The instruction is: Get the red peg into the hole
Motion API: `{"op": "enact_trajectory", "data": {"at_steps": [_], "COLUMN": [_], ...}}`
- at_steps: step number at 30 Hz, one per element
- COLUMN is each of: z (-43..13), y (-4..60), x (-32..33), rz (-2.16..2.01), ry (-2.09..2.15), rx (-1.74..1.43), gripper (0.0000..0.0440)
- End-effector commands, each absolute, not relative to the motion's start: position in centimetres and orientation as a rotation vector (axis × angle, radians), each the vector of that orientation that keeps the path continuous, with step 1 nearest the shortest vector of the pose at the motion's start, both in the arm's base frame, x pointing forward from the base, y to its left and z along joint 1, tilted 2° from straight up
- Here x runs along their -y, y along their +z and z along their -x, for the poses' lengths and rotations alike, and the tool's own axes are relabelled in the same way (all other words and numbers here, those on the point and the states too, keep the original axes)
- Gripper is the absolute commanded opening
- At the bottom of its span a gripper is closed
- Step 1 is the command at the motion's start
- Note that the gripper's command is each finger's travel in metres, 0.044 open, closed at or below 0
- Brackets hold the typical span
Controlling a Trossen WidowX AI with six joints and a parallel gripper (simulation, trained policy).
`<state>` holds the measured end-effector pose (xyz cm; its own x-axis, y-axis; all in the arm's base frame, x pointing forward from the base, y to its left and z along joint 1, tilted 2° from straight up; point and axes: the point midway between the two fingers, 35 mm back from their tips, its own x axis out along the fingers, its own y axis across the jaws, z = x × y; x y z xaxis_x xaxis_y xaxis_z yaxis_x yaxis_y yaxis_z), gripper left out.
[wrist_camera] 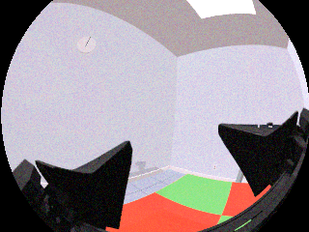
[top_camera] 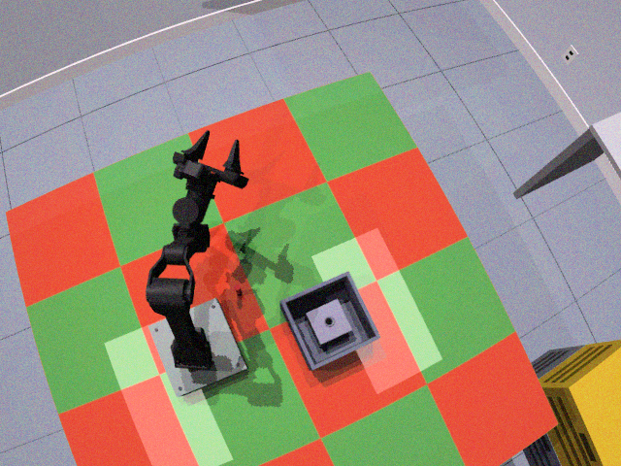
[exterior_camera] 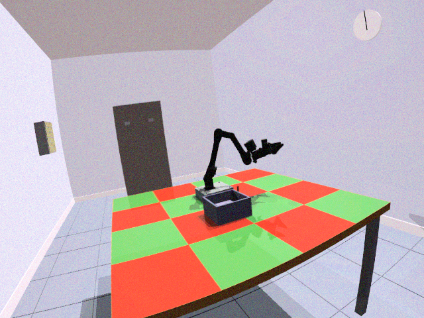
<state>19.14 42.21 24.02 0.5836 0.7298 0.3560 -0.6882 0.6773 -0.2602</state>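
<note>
The red peg [top_camera: 239, 289] [exterior_camera: 238, 188] looks small and dark and stands upright on the table in the arm's shadow, between the robot base and the box. The open grey box [top_camera: 344, 353] [exterior_camera: 227, 212] stands to the right of the base in the top view. Inside it, the pale plate [top_camera: 342, 320] shows an empty round hole. My gripper [top_camera: 222, 136] [exterior_camera: 281, 145] [wrist_camera: 177, 138] is open and empty, high above the table and pointing outward, well away from peg and box. The wrist view shows neither peg nor box.
The table top [top_camera: 371, 115] [exterior_camera: 160, 273] is a red and green checkerboard with pale light patches. The robot's base plate [top_camera: 228, 346] [exterior_camera: 200, 197] stands left of the box in the top view, with the peg close by. A yellow object [top_camera: 597, 396] is beyond the table's edge at the lower right.
</note>
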Motion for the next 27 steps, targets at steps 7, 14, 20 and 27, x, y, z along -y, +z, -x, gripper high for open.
{"op": "enact_trajectory", "data": {"at_steps": [7,14,20,27], "z": [-23.6,-27.0,-29.0,-30.0], "y": [24.4,24.2,23.5,22.2], "x": [-41.4,-39.7,-37.2,-33.8], "rz": [0.025,-0.064,-0.139,-0.219], "ry": [0.808,0.768,0.700,0.590], "rx": [0.237,-0.003,-0.200,-0.417], "gripper": [0.0440,0.0440,0.0440,0.0440]}}
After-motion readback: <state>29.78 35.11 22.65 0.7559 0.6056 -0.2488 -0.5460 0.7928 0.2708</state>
